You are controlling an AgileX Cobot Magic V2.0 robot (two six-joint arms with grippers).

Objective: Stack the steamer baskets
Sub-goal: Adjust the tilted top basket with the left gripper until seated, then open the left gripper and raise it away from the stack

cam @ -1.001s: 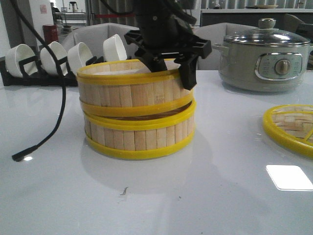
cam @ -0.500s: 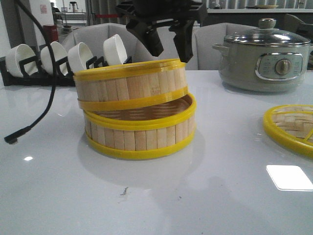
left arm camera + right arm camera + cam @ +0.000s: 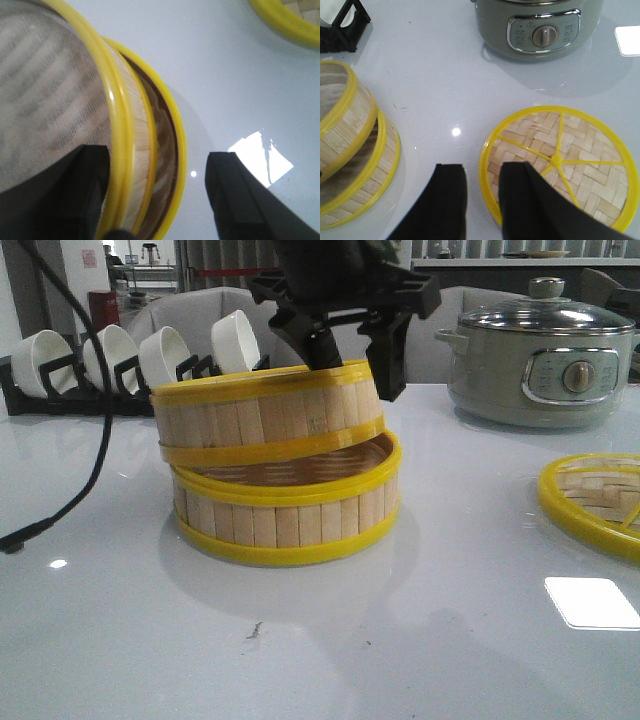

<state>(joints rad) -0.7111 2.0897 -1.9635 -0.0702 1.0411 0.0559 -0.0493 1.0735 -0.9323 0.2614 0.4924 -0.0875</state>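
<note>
**Ana:** Directly under the left gripper (image 3: 350, 345) sit the two steamer baskets. The upper basket (image 3: 265, 420) rests crooked on the lower basket (image 3: 285, 515): its right side is lifted, so a gap shows between the rims there, and it is shifted a little to the left.

**Ben:** And the claw itself?

**Ana:** Spread wide and holding nothing. In the left wrist view its two black fingers (image 3: 235, 200) stand on either side of the baskets' near edge, one over the pale liner of the upper basket (image 3: 55, 95), the other out over the bare white table (image 3: 225, 60). From the front, one fingertip is at the upper basket's rim and the other hangs down outside its right edge; I cannot tell whether they touch it.

**Ben:** The right gripper?

**Ana:** The right gripper (image 3: 482, 200) hovers above the table with a narrow gap between its fingers, empty. Just beside it lies the woven lid (image 3: 570, 150) with its yellow rim; the baskets (image 3: 350, 150) are to its other side, well apart. Beyond it stands the grey electric pot (image 3: 540, 30).

**Ben:** Anything else?

**Ana:** Behind the left gripper, a black rack of white bowls (image 3: 120, 355), and a black cable (image 3: 95, 440) trails down to the table.
</note>
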